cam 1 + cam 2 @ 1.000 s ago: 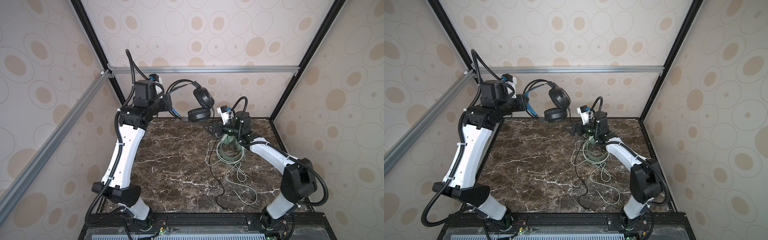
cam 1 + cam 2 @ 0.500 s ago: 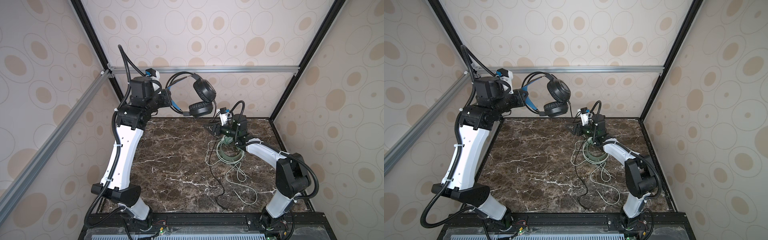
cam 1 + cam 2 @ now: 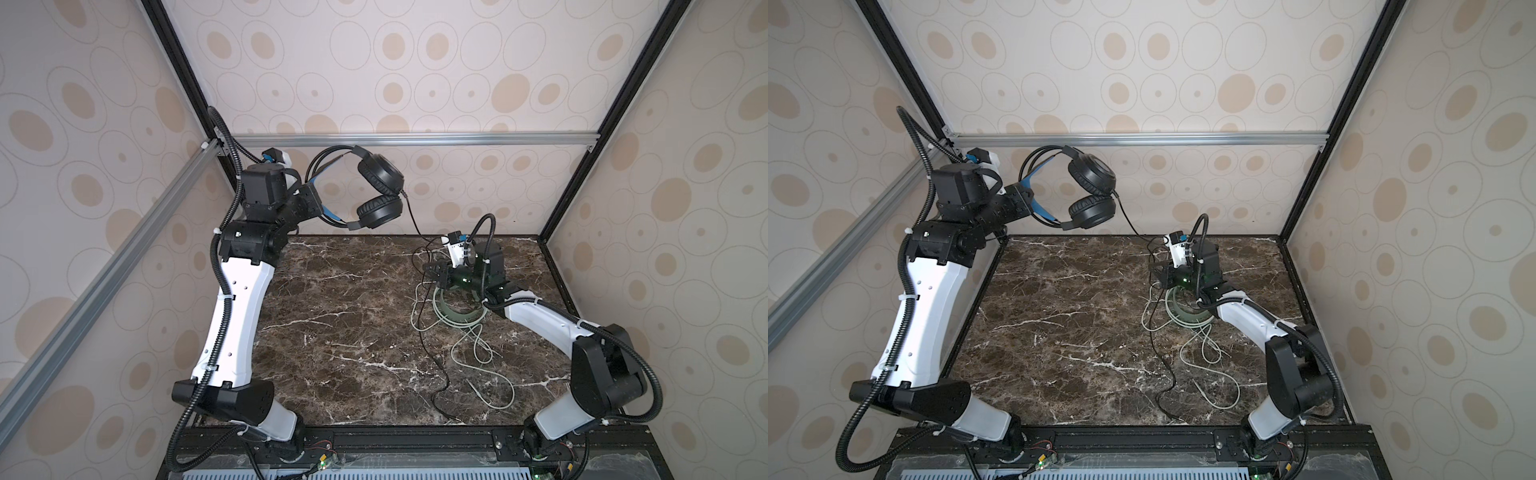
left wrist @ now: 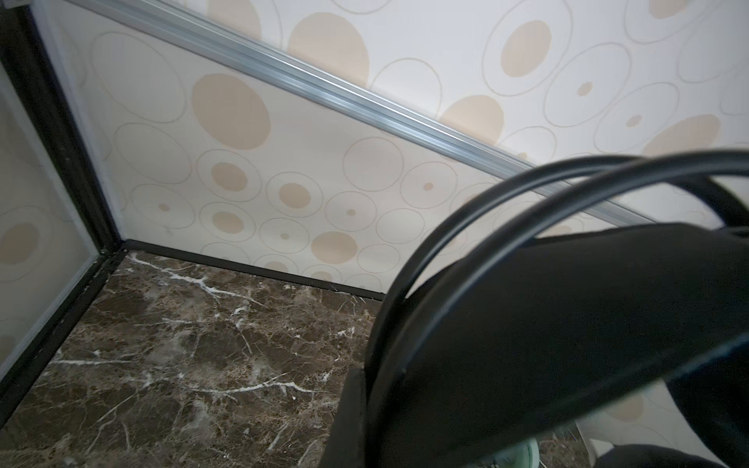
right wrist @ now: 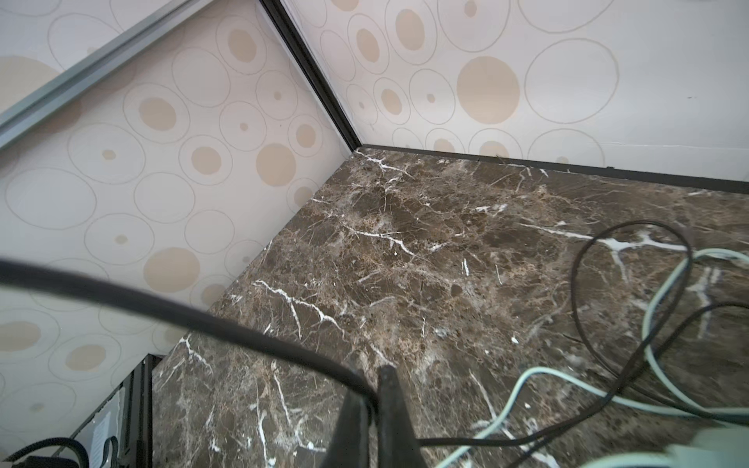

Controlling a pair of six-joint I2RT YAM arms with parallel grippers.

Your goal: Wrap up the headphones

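My left gripper is shut on the blue-lined headband of the black headphones and holds them high at the back left. In the left wrist view the black headband fills the space at my left gripper. The thin black cable runs from the upper earcup down to my right gripper, which is shut on it. Under the right wrist the mint-green headphones lie on the table, with their pale green cable loose.
The brown marble table is boxed in by patterned walls with an aluminium rail across the back. Past my right gripper the black cable trails over the green one toward the front edge, ending in a plug.
My right gripper has gone from open to shut, pinching the black cable. The left arm has carried the black headphones further left.
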